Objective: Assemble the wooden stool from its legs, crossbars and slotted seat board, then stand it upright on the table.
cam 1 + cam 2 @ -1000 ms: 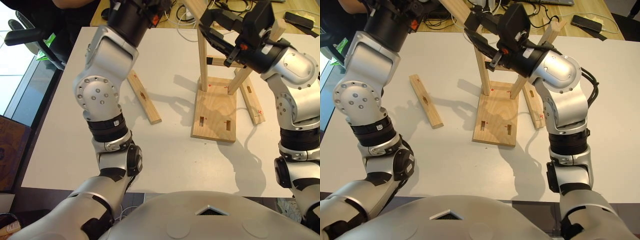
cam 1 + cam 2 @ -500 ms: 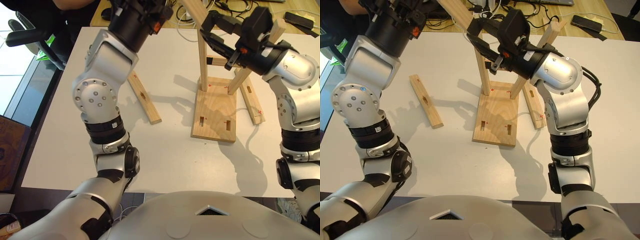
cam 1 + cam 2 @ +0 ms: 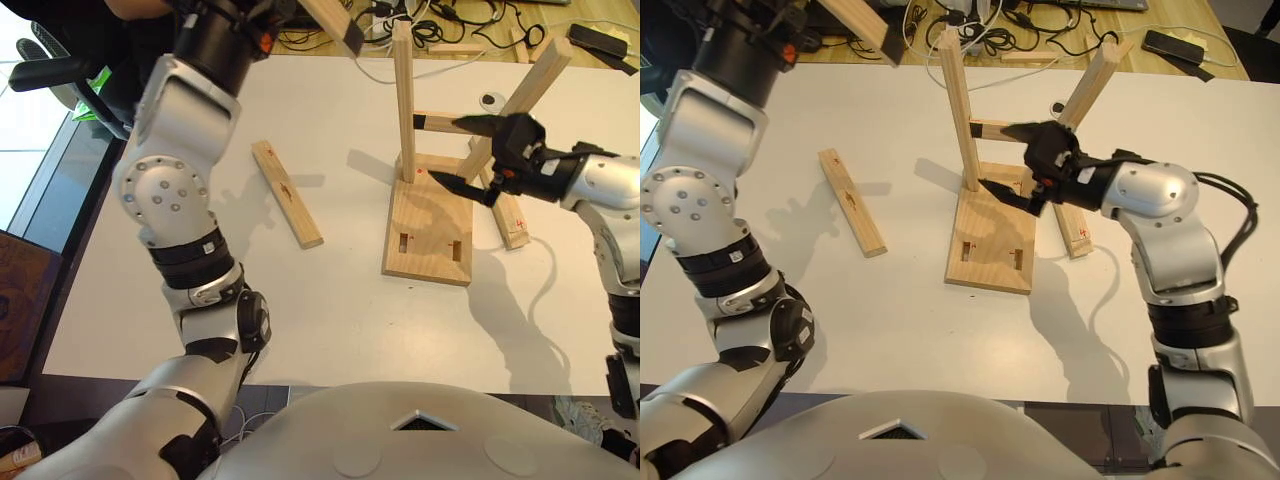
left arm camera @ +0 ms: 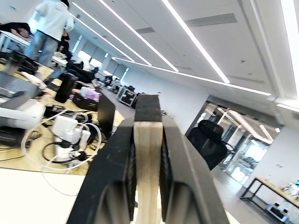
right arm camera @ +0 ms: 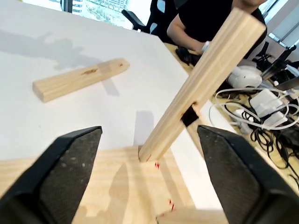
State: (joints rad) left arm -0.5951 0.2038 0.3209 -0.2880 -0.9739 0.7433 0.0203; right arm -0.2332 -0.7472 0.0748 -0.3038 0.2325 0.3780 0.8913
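The slotted seat board [image 3: 428, 240] lies flat on the white table. One leg [image 3: 404, 100] stands upright in it and a second leg [image 3: 520, 100] leans beside it, with a short crossbar [image 3: 440, 122] between them. My right gripper [image 3: 447, 148] hangs open above the board's far end, its fingers [image 5: 70, 168] pointing toward the upright leg without touching it. My left gripper [image 3: 865, 22] is raised over the table's far edge, shut on a wooden crossbar [image 4: 147, 154]. A loose leg [image 3: 287, 192] lies left of the board, and another piece [image 3: 505, 205] lies at its right.
Cables, chargers and a phone [image 3: 1175, 45] crowd the desk beyond the far table edge. A small round object [image 3: 488, 100] sits near the leaning leg. A thin cable's shadow trails across the table by my right arm. Bare tabletop stretches in front of the board.
My right gripper has dropped from the top of the upright leg down to about its mid-height. My left arm has swung left, carrying its wooden crossbar away from the standing legs.
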